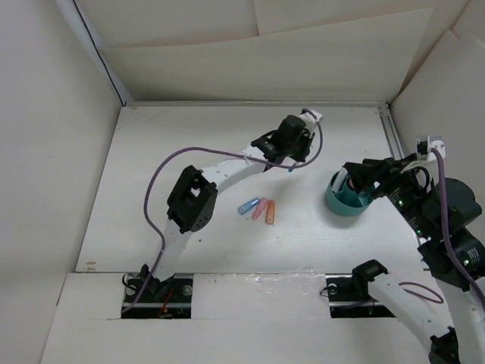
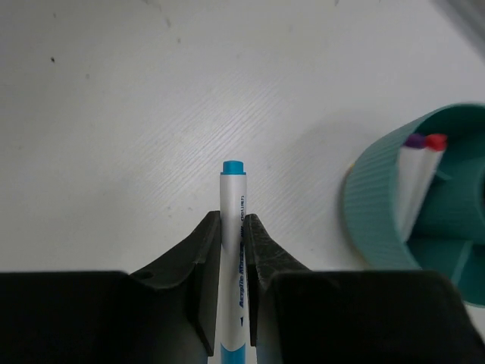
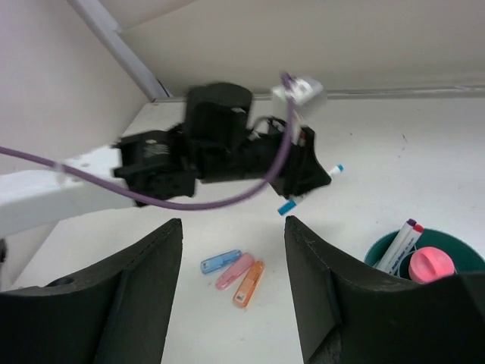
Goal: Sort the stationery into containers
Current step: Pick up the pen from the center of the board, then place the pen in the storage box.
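My left gripper (image 2: pixel 233 227) is shut on a thin white pen with blue tips (image 2: pixel 233 250), held above the table left of the teal cup (image 2: pixel 383 220). In the top view the left gripper (image 1: pixel 297 155) is at the table's far middle, with the pen's blue end (image 1: pixel 292 168) showing under it. The cup (image 1: pixel 345 203) holds two white pens (image 3: pixel 400 246) and the pink-capped glue stick (image 3: pixel 432 265). The blue (image 1: pixel 245 206), pink (image 1: pixel 258 208) and orange (image 1: pixel 269 212) markers lie side by side mid-table. My right gripper (image 3: pixel 233 250) is open and empty, raised near the cup.
White walls enclose the table on the left, back and right. A metal rail (image 1: pixel 394 136) runs along the right edge behind the cup. The left arm's purple cable (image 1: pixel 163 171) loops over the left half of the table.
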Controlling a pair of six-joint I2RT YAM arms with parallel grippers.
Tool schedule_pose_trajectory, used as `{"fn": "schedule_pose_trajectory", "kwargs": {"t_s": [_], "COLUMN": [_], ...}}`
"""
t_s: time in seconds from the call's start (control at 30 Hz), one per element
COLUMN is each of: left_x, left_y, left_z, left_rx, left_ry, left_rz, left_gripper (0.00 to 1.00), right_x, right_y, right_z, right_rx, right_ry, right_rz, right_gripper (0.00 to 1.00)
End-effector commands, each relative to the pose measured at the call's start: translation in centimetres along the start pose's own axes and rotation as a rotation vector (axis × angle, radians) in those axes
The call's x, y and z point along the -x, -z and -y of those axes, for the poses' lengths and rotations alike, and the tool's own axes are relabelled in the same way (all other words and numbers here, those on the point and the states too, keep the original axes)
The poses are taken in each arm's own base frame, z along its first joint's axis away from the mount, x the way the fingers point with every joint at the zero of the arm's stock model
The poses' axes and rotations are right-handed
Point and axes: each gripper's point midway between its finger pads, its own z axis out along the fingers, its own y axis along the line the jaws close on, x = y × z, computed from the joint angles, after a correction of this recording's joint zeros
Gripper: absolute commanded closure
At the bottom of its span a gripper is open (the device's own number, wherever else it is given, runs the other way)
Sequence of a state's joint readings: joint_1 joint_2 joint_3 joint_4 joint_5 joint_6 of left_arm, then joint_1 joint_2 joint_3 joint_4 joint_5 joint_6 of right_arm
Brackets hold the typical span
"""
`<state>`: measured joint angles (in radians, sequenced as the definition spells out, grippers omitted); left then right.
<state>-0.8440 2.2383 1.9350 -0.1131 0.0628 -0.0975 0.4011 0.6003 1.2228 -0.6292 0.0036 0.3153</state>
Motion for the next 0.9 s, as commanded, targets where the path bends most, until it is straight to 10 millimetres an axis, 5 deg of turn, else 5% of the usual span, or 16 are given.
{"fn": "schedule_pose_trajectory", "kwargs": {"t_s": [0.0,0.07,0.1,0.17,0.23,0.3,0.33,0.43,0.6,0.87], "left_x": [9.1,9.3,11.5,11.5,14.1,13.5,14.8,13.7,14.5,14.1], "left_y": [5.7,6.6,8.3,9.3,12.0,12.6,13.9,13.5,14.4,11.0], "left_z": [2.6,3.2,3.9,4.7,5.8,6.8,7.2,7.9,8.8,11.8], "left_rx": [-0.090,-0.126,-0.158,-0.209,-0.286,-0.338,-0.369,-0.391,-0.515,-0.597], "left_ry": [0.124,0.168,0.186,0.253,0.291,0.357,0.367,0.448,0.555,0.565], "left_rz": [0.253,0.279,0.351,0.378,0.486,0.502,0.566,0.592,0.740,0.784], "left_gripper": [1.00,1.00,1.00,1.00,1.00,1.00,1.00,1.00,1.00,1.00], "right_x": [0.1,-0.5,-0.5,-1.2,-1.0,-0.8,-1.0,-0.8,-0.9,-0.7], "right_y": [0.3,0.2,0.6,0.7,1.2,1.7,1.8,2.4,2.5,2.8], "right_z": [0.6,1.3,1.5,2.5,3.1,4.0,4.3,4.6,4.8,4.8], "right_rx": [-0.026,-0.056,-0.065,-0.110,-0.140,-0.187,-0.200,-0.215,-0.226,-0.231], "right_ry": [0.017,0.018,0.018,0.019,0.018,0.009,0.009,-0.004,-0.012,-0.023], "right_rz": [0.024,0.018,0.023,0.015,0.040,0.064,0.068,0.092,0.088,0.101], "right_gripper": [0.39,0.39,0.39,0.39,0.39,0.39,0.39,0.39,0.39,0.39]}}
